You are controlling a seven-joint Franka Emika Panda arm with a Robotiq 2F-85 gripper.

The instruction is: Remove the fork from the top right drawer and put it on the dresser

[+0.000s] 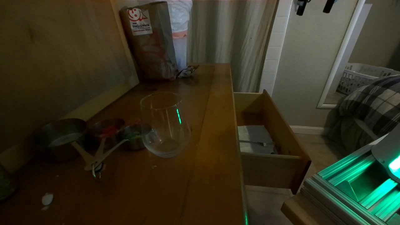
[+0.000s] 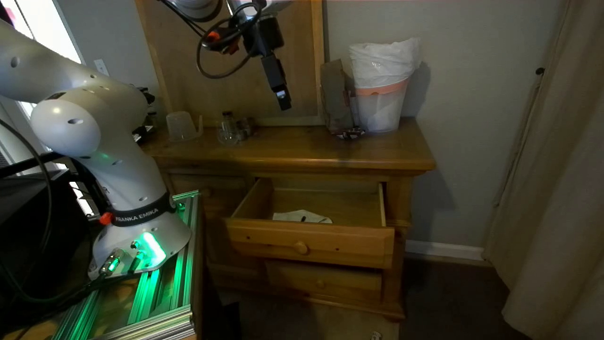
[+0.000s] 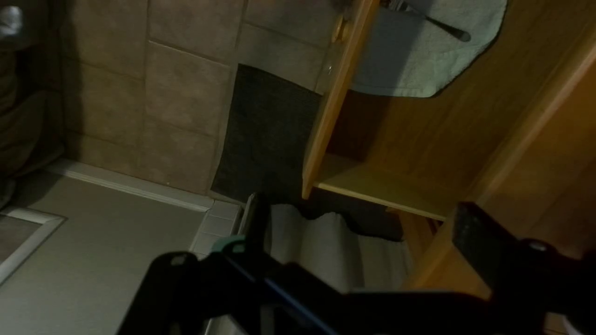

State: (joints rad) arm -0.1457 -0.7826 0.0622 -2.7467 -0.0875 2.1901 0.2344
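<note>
The black two-finger gripper (image 3: 363,214) is hanging nearest, higher than the brown wooden box drawer (image 2: 349,246); its jaws are standing wide apart and pinching nothing. The drawer is sticking out, so I am guessing that picking up is the step in hand. Inside the drawer, the thin grey metal fork (image 3: 443,26) is resting on a pale, flat, cloth-like sheet (image 3: 423,65), its prongs pointing to the drawer's front. Next, the gripper is probably needing to go down into the drawer, keeping off its sides, and to pinch the skinny handle. Farther back, above the drawer, the big brown wooden dresser (image 2: 292,148) is showing its shiny plank top, where the fork is meant to be going. Farthest, a tall pale plastic tub (image 2: 381,97) is standing higher up behind the drawer.
</note>
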